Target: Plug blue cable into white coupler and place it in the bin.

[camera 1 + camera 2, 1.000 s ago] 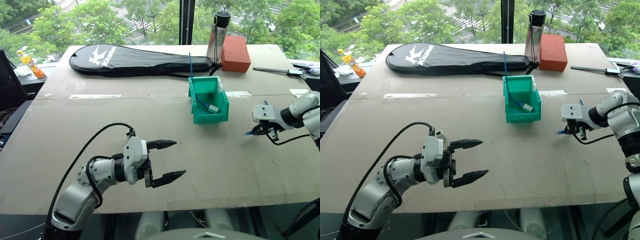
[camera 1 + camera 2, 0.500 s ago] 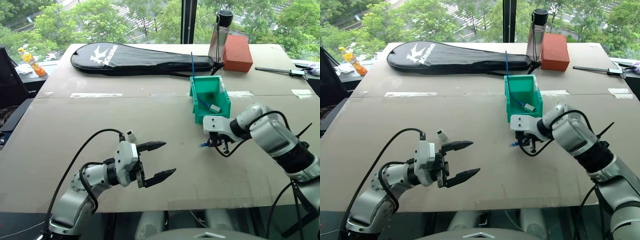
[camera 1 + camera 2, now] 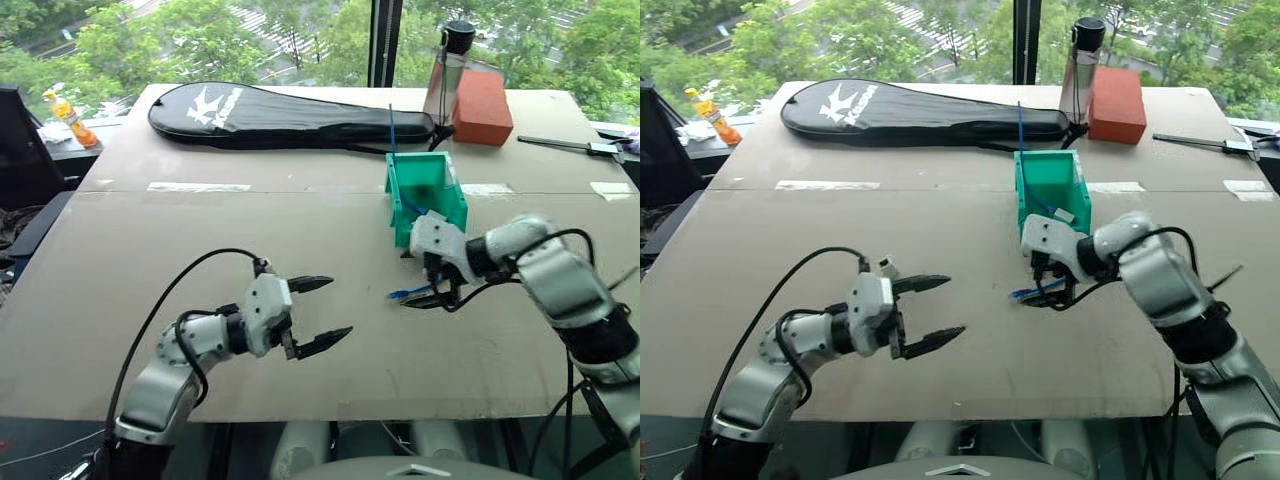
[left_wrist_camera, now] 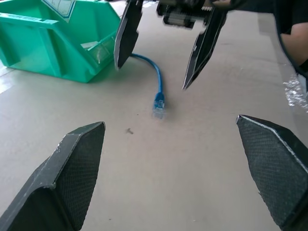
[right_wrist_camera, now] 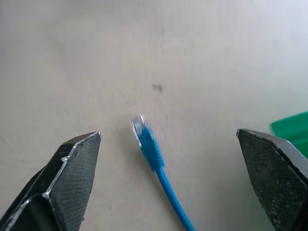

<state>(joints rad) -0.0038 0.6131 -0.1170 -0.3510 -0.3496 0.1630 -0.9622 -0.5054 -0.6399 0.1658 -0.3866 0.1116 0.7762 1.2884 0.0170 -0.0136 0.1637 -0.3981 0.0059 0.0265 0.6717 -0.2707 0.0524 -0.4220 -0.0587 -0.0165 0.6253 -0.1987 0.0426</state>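
We see a wide beige tabletop [image 3: 200, 250], made of two boards that meet along a seam with strips of pale tape [image 3: 198, 187] on it. Behind the table stands a large window with a dark upright frame [image 3: 381, 40], and through it green trees [image 3: 170, 40] in daylight. At the table's left stands dark furniture [image 3: 25, 150]; what kind, we cannot tell.

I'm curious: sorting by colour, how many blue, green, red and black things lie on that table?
Green bin: 1
Blue cables: 2, one lying loose, one sticking up out of the bin
Red-orange block: 1
Black racket bag: 1
Total: 5
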